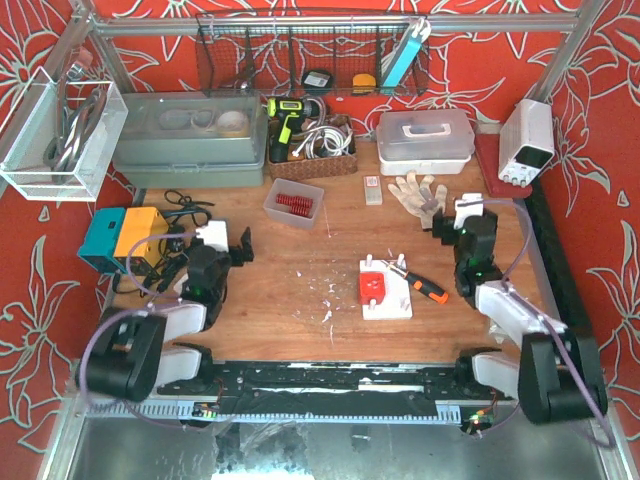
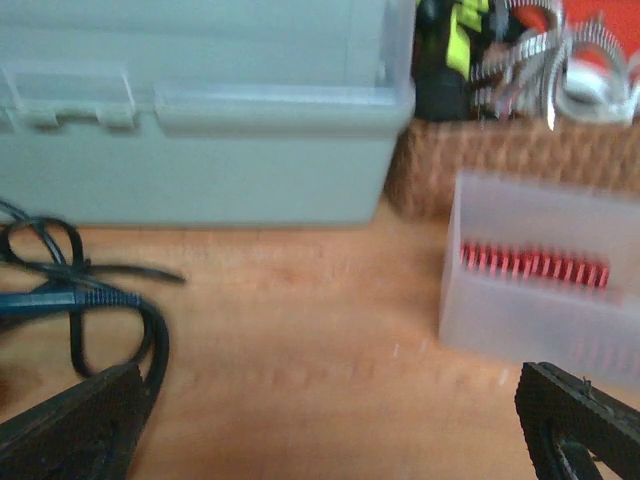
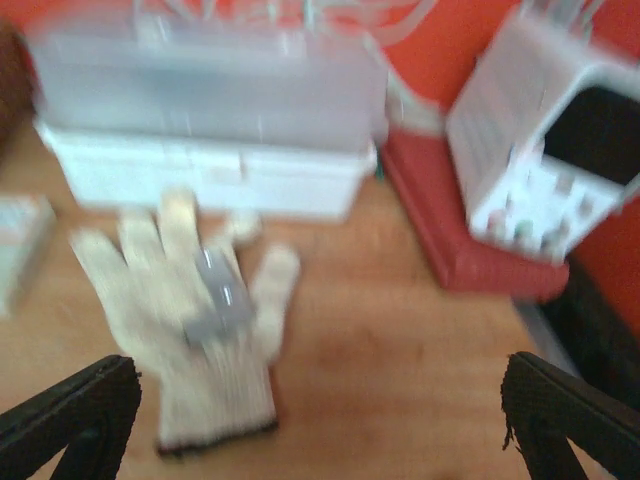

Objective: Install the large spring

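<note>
Red coiled springs lie in a small translucent bin [image 1: 293, 192] at the table's middle back; in the left wrist view the springs show through the bin's wall [image 2: 530, 320]. A white base with a red block [image 1: 373, 287] sits right of centre, an orange-handled screwdriver [image 1: 425, 287] lying across its right edge. My left gripper [image 1: 226, 246] is open and empty, left of the bin. My right gripper [image 1: 455, 224] is open and empty, near a white glove [image 1: 418, 193]. Both wrist views are blurred.
A grey toolbox [image 1: 190, 135] and wicker basket [image 1: 310, 150] stand at the back left, a clear lidded box [image 1: 425, 137] and white power supply [image 1: 527, 140] at the back right. A teal-orange device [image 1: 122, 238] with black cables [image 2: 90, 310] sits far left.
</note>
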Tool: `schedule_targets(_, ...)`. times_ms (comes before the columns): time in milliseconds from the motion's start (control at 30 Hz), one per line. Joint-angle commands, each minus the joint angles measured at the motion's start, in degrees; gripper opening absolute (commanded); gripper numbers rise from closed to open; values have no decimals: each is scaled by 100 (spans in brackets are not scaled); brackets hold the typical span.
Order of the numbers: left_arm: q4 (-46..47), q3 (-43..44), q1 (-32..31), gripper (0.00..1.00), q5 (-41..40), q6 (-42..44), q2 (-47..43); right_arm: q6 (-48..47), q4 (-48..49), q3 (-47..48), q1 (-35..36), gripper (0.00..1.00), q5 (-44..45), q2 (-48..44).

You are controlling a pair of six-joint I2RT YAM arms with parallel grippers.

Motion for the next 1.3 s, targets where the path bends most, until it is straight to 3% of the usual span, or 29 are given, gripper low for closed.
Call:
schedule_targets(0,-2616,1112,-49,100,-526,-1164,-1313,396,-1665,747,22,99,-576,-939)
schedule_targets(100,-3783,1773,-49,100,-77,-1683,-1944,1327,-2391,1122,22,99,-527,-1428)
schedule_targets(200,-4662,2261,-49,100,101,-2735,-2490,2773,-4181,1797,11,99,169,-1815)
schedule_targets(233,-4987,2373,-49,100,33,-3260,-2646,2962,-4681,1936,1,99,262,-1934)
schedule_targets(300,-5620,2505,-42,100,16,-4067,-2966,2838,-4674,1881,-13,99,-260,-2176)
schedule_targets(500,-5840,2277,-31,100,1328,-3756,-3862,3502,-5082,1978,-4,98,-2179,-2435)
schedule_targets(700,-5530,1809,-236,100,2506,-3825,-3823,3258,-5946,1983,252,97,-2787,-2325)
schedule_targets(867,-5315,1550,-1287,100,1944,-3621,-3430,2552,-6846,2106,833,97,-1745,-2046)
schedule_targets(1033,-4912,1574,-2588,100,1130,-3364,-2850,2076,-6927,2111,992,90,-2203,-1534)
schedule_targets(1267,-4195,1419,-3684,100,863,-2874,-1869,1929,-7036,2394,1287,75,-1648,-740)
